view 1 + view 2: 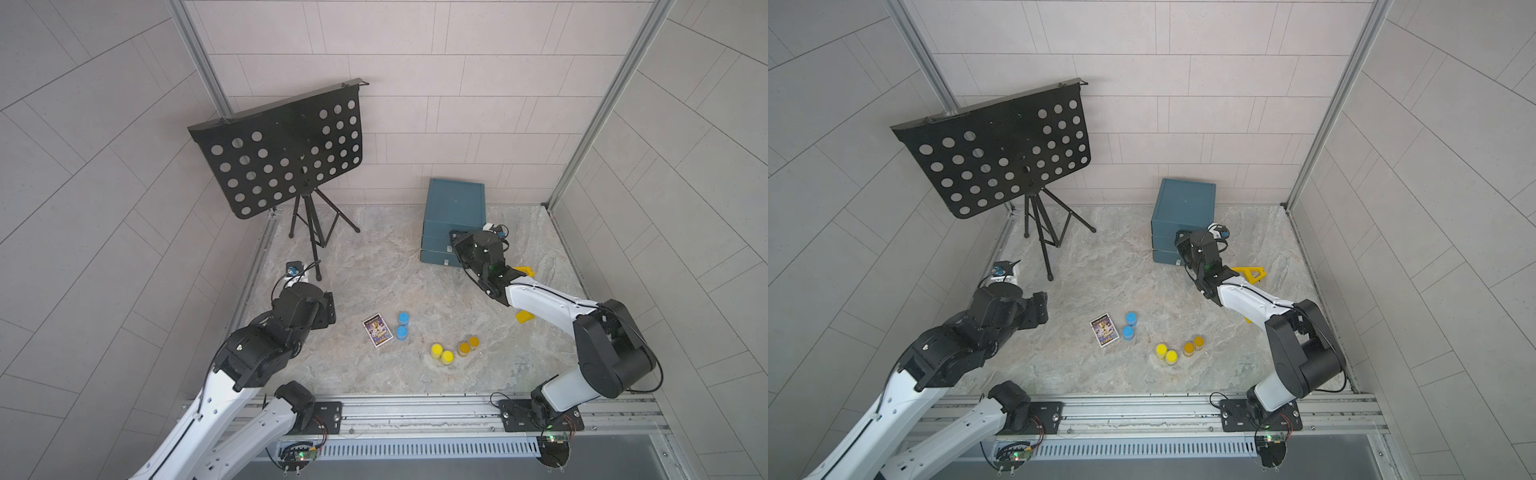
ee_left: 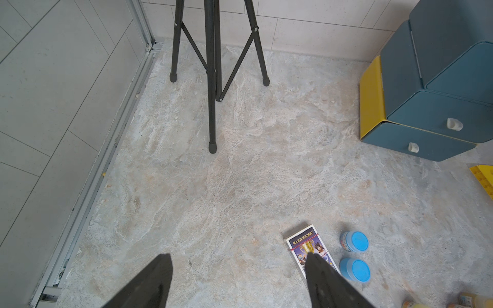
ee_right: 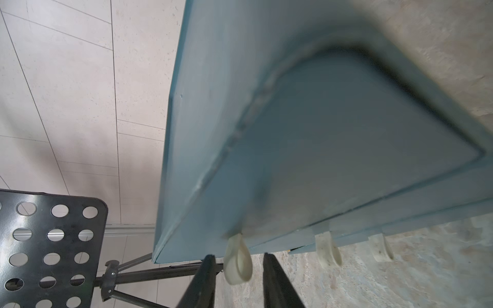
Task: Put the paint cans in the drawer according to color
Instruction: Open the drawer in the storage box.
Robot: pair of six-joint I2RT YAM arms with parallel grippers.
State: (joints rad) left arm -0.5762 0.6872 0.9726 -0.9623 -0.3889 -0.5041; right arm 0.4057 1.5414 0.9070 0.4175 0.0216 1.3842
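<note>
Evidently the drawers come first. The right tool (image 3: 238,256) is at the chest (image 1: 455,199), which sits at 1 o'clock on the surface (image 1: 374,266). Its jaws are apart on either side of the white pull (image 3: 238,266) of what seems the top drawer, not yet clamped, presumably to draw it open. The cans stand near 6 o'clock, paired by colour: blue cans (image 1: 403,319), yellow cans (image 1: 436,350) at their 4 o'clock, amber cans (image 1: 464,347) at 3 o'clock of those. The left tool (image 2: 238,254), jaws wide and empty, hangs at 9 o'clock of the card (image 1: 377,330), likely leaving room.
</note>
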